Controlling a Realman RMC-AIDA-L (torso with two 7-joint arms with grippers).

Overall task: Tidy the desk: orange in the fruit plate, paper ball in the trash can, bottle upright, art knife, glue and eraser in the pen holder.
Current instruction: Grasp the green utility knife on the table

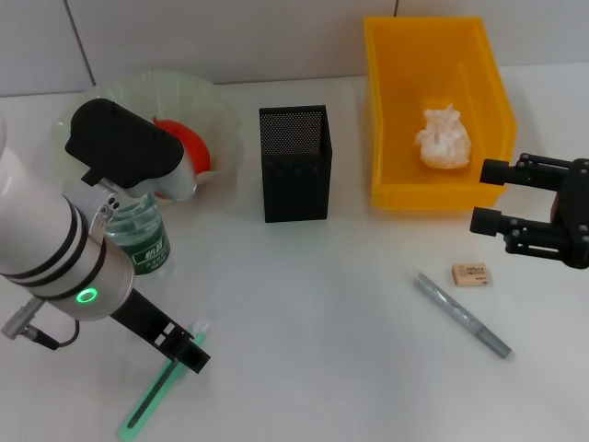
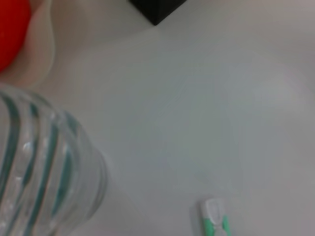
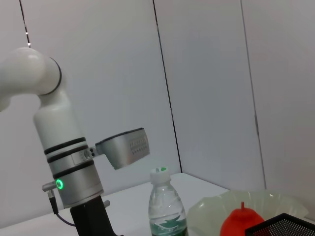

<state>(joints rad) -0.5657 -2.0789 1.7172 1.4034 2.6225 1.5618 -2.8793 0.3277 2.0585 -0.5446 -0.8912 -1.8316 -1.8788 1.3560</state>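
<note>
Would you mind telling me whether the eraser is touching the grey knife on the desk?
Apart. The head view shows the eraser lying beside the knife with a clear strip of bare desk between them.

The head view looks down over the white table (image 1: 304,304). The left wrist view hovers close above it, while the right looks sideways; all share the clear plastic bottle (image 1: 140,238) (upright).

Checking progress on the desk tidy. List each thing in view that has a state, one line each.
orange: in the fruit plate.
paper ball: in the yellow trash can.
bottle: upright, cap on.
pen holder: upright; contents not visible.
eraser: on the desk.
grey pen-like tool: lying flat.
green tool: lying flat.
right gripper: open, holding nothing.
left gripper: by the green tool.
</note>
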